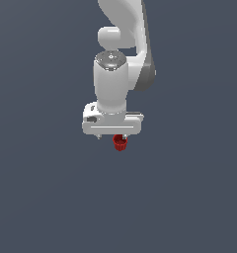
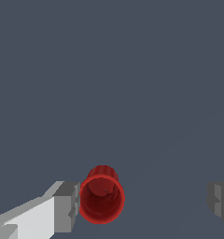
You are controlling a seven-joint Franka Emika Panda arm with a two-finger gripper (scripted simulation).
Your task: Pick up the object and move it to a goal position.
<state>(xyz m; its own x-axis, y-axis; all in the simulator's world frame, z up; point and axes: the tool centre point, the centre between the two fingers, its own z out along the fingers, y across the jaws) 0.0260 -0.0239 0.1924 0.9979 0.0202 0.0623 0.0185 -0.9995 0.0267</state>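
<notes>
**Cup off-centre between spread fingers; grasp not made**

From my remote station I report from the wrist outward.

Gripper (image 2: 144, 205): the wrist view shows the two fingers spread wide. One pad (image 2: 67, 205) sits at one side of the picture, and the other is only partly in frame at the opposite edge. Nothing is pinched.

Cup (image 2: 101, 196): the red ribbed cup lies between the fingers but far from midway. It is touching or just beside the first pad, and I cannot tell which. It is well apart from the second. Its open mouth faces the wrist camera and I see down into it, so I judge its long axis to run roughly along the gripper's approach line, slightly tilted.

In the exterior view the cup (image 1: 120, 143) shows just below the white gripper body (image 1: 112, 124), toward the exterior view's right of its centre. The cup is much narrower than the gripper. The fingers themselves are hard to make out there.

Beyond these there is only plain dark grey ground. I see no goal marker in either view.

Judgement: the coming move turns on that sideways offset. If the fingers close as they stand, the near pad meets the cup first and may push or tip it. I would centre the gripper over the cup before closing.
</notes>
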